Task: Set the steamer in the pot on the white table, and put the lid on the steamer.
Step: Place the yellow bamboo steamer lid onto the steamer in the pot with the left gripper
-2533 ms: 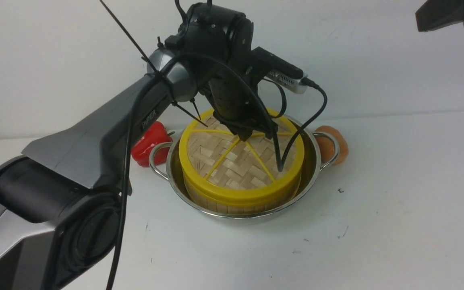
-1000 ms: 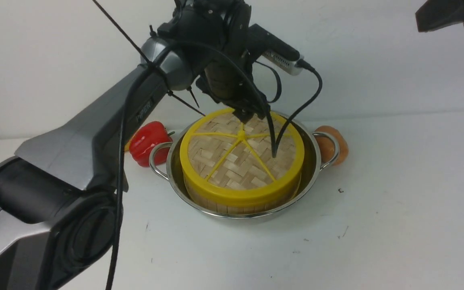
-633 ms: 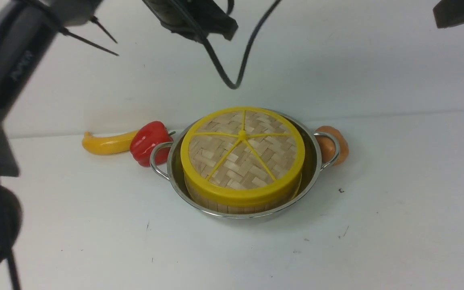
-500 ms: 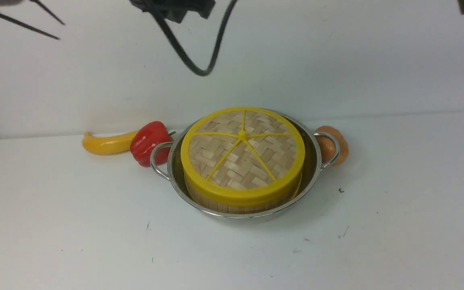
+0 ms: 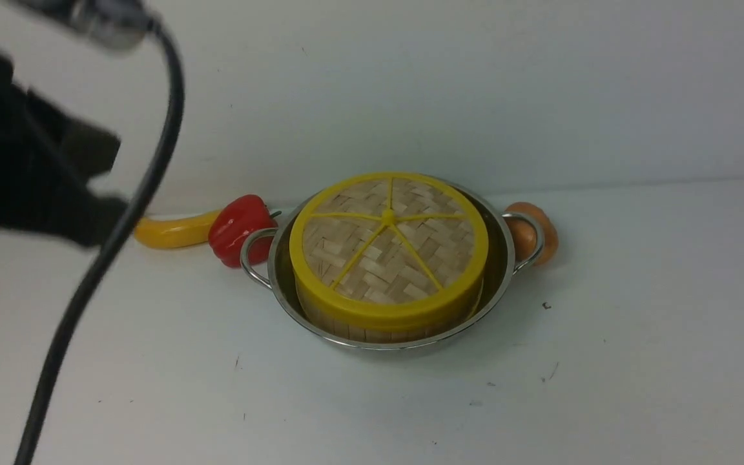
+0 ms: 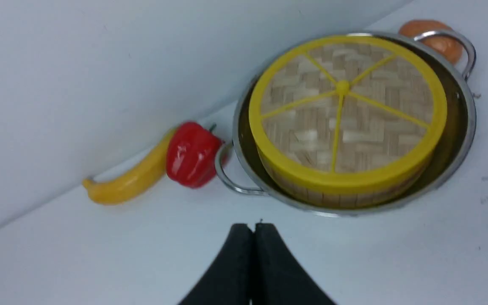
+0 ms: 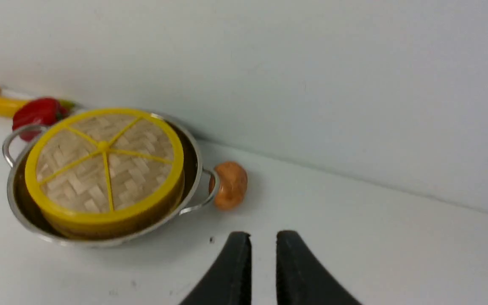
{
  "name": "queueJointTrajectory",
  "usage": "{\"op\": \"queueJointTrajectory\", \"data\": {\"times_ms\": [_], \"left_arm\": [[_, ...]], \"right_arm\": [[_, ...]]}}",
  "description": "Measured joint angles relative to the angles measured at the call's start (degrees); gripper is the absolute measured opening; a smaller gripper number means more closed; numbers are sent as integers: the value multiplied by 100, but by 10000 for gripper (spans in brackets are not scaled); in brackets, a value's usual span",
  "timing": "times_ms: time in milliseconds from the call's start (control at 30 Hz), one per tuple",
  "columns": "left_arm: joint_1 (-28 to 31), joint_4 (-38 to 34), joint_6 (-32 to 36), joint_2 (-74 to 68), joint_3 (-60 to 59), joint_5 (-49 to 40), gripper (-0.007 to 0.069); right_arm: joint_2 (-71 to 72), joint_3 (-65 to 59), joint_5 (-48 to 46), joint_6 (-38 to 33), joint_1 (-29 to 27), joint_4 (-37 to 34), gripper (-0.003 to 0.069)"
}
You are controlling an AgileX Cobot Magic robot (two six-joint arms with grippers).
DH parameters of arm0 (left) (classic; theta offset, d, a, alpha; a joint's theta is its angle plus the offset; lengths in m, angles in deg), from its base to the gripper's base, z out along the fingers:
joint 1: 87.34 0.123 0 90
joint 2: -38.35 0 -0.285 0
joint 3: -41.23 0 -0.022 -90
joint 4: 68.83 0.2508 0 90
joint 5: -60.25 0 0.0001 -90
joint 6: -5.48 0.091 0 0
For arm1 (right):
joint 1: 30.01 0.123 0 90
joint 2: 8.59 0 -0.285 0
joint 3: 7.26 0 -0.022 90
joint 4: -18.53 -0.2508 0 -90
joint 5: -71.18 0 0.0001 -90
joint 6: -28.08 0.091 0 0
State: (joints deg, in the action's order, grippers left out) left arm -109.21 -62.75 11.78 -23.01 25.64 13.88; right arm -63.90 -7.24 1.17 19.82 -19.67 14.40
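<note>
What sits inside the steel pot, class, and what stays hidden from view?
Inside the pot stands the steamer, with the lid resting flat on top. Only the steamer's slatted wall shows. The lid covers its inside, so any contents cannot be seen.

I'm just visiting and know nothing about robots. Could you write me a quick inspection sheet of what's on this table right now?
Surface: white table, a few small dark specks.
Job's things: steamer sits inside the pot; lid rests flat on the steamer.
Clutter: red pepper by the pot's left handle, yellow banana-shaped piece beyond it, orange-brown rounded item by the right handle.
Tools: left tool shut, holding nothing, away from the pot; right tool nearly closed with a narrow gap, holding nothing.
Cables: black cable hangs blurred at the left, clear of the pot.
Surroundings: plain pale wall behind the table.
</note>
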Motion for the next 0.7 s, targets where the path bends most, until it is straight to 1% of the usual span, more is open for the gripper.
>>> {"op": "queueJointTrajectory", "data": {"times_ms": [133, 167, 267, 300, 367, 533, 700], "left_arm": [[0, 12, -320, 1297, -1686, 490, -21], [0, 12, -329, 1297, -1757, 519, -21], [0, -10, -462, 2298, -2677, 1026, -21], [0, -9, -475, 2346, -2711, 1050, -21], [0, -22, -533, 2907, -3094, 1340, -20], [0, -22, -555, 3423, -3464, 1488, -6], [0, -10, -597, 3441, -3476, 1605, -1]], "right_arm": [[659, -1430, 522, 0, 0, 0, 109], [729, -1501, 562, 0, 0, 0, 109], [1284, -2757, 1331, -85, 0, 0, 109], [1309, -2814, 1376, -95, 0, 0, 109], [1600, -3521, 1910, -218, 0, -9, 109], [1901, -4425, 2767, -301, 0, -141, 109], [1924, -4558, 3019, -303, 0, -174, 116]]}}
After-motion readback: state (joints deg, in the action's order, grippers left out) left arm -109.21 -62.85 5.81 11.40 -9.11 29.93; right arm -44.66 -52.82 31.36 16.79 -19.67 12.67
